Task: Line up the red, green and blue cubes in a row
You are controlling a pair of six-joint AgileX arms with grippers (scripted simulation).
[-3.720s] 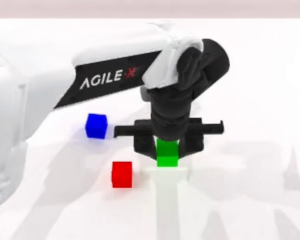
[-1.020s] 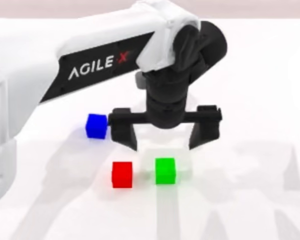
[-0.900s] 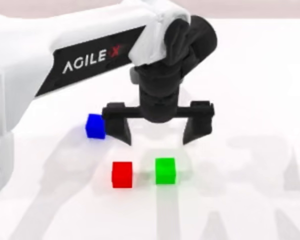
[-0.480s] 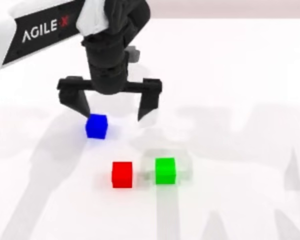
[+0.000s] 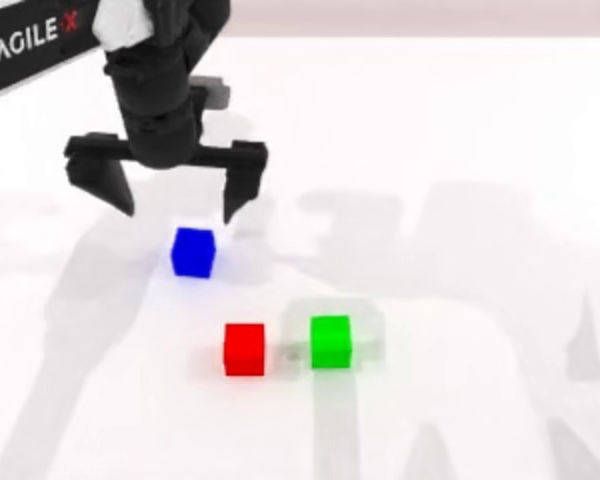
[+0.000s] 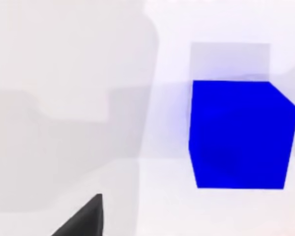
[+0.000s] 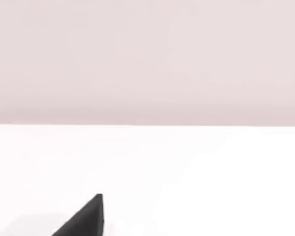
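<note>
While the left gripper (image 5: 176, 205) is hanging over the left half of the bench (image 5: 480, 150) toward its far edge, its two dark fingers (image 5: 242, 185) are standing wide apart with nothing between them. One finger is pointing down on each side of the space just beyond the blue cube (image 5: 193, 251), which is sitting flat on the bench, nearer than the fingertips and clear of both. From the left wrist view, the blue cube (image 6: 241, 133) is filling much of the picture, resting on the pale surface with its shadow beside it, and only a dark fingertip (image 6: 83, 219) is showing at the picture's edge.

Nearer the front edge, the red cube (image 5: 244, 349) and the green cube (image 5: 330, 341) are sitting side by side in a row running left to right, red on the left, green on the right, with a narrow gap between them. The blue cube is lying behind and to the left of the red one, out of that row.

Of the right arm, only a dark fingertip (image 7: 83, 219) is showing in the right wrist view, over bare bench; whether its fingers are apart or together cannot be told.
</note>
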